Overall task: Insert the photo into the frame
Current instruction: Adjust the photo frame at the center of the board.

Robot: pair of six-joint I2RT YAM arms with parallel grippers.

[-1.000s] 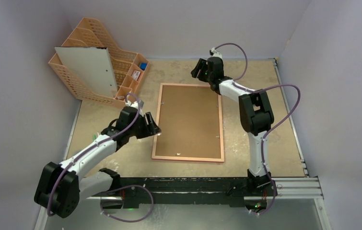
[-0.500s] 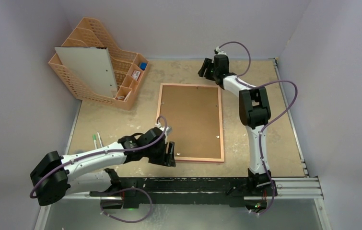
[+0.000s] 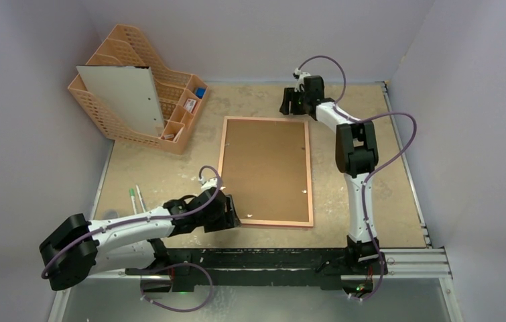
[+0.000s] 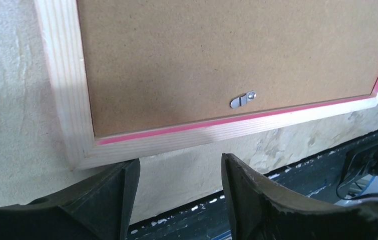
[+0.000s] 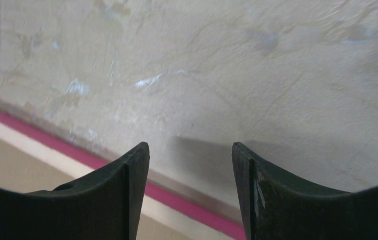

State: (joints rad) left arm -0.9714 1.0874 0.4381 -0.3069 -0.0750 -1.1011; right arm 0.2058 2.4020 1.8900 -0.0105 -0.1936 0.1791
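The frame (image 3: 270,223) lies flat in the middle of the table (image 3: 149,168), with its pale wood reverse side up (image 4: 66,90) and its long sides running away from my bases. A brown backing board (image 3: 265,168) fills it, and a thin pink line runs around the board's edge. A small metal turn clip (image 4: 242,99) sits on the board near the near edge.

My left gripper (image 3: 232,213) is low at the near left corner of the frame. In my left wrist view the jaws (image 4: 179,165) stand wide apart and hold nothing; the corner is just in front of the fingertips, but I cannot tell if they touch it.

My right gripper (image 3: 289,102) is at the far right corner, just beyond the far edge. Its jaws (image 5: 191,150) are also wide and empty, over bare table, with the pink side of the frame (image 5: 51,142) beside the left finger.

Further left, an orange desk organiser (image 3: 129,60) stands in the far corner with a white board (image 3: 124,97) leaning in it. Two pens (image 3: 136,198) lie near the left edge.
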